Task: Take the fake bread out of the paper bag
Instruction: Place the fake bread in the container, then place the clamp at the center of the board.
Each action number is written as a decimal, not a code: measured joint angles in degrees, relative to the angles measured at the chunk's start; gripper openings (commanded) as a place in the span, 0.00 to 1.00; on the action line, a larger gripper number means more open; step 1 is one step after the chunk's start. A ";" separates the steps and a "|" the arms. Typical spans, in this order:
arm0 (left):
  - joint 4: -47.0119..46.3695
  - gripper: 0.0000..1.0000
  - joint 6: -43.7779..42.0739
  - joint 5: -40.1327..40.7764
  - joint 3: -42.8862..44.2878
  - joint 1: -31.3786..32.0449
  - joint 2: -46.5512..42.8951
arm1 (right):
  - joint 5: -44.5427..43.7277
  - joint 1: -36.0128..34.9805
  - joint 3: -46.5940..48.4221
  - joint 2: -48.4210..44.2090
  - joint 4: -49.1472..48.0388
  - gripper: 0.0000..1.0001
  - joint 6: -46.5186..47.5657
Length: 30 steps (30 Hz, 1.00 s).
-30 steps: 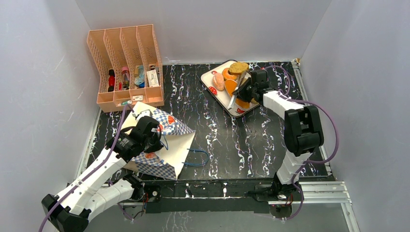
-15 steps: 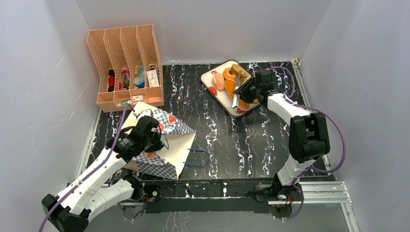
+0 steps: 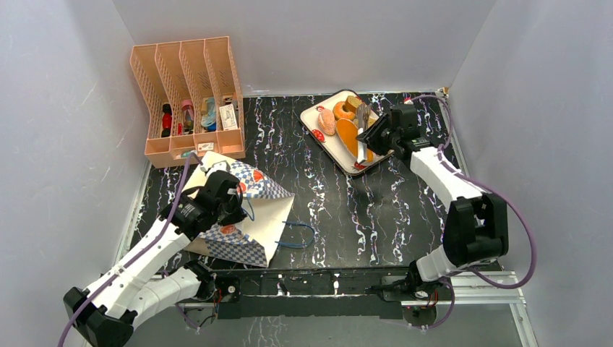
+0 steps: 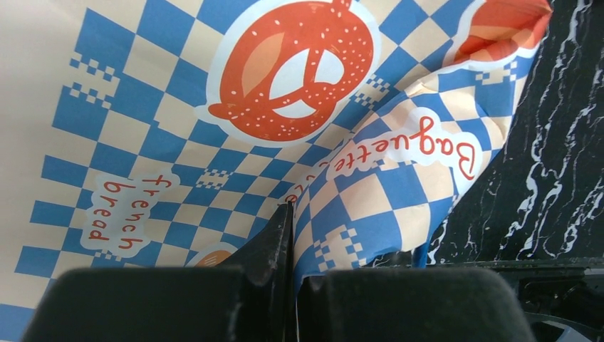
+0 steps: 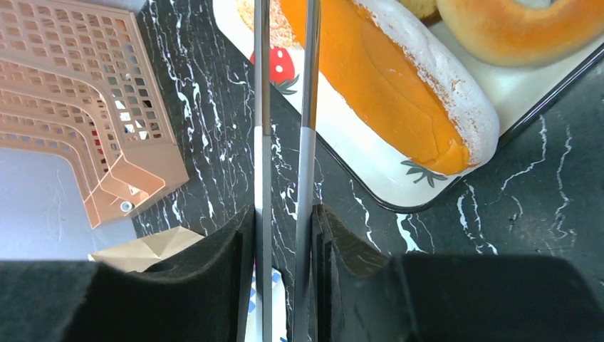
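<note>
The paper bag lies at the near left of the table, chequered band and pretzel logo facing up. My left gripper is shut on a fold of the bag's chequered edge. The fake bread lies on the strawberry-print tray: a long orange loaf, a pinkish roll, a ring donut and a toast slice. My right gripper is shut on metal tongs, whose tips reach over the tray with nothing between them.
A peach file rack with small items stands at the back left. The bag's blue cord handle loops onto the black marbled table near the front edge. Grey walls close in the sides.
The toast slice that hung in the tongs now lies on the tray. The right arm has risen with the tongs. The left gripper has hardly moved.
</note>
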<state>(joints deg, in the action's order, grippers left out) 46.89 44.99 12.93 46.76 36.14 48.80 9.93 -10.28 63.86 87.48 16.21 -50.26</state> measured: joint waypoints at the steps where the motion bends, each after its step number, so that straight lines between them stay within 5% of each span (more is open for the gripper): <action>1: 0.20 0.00 0.02 0.11 0.68 0.00 0.50 | -0.48 -0.09 0.04 -1.05 0.46 0.22 1.05; 18: 2.91 0.00 3.54 4.96 20.87 -0.02 6.25 | -11.32 -19.89 6.86 3.02 5.29 0.17 19.78; 30: 1.77 0.00 14.03 5.68 20.09 -0.02 0.72 | -16.83 -24.17 5.11 10.45 3.43 0.17 26.77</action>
<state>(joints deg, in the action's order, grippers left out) 48.66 59.02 18.61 66.85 36.12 49.52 -6.90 -34.46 68.97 97.93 19.64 -23.49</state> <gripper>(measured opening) 0.009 0.270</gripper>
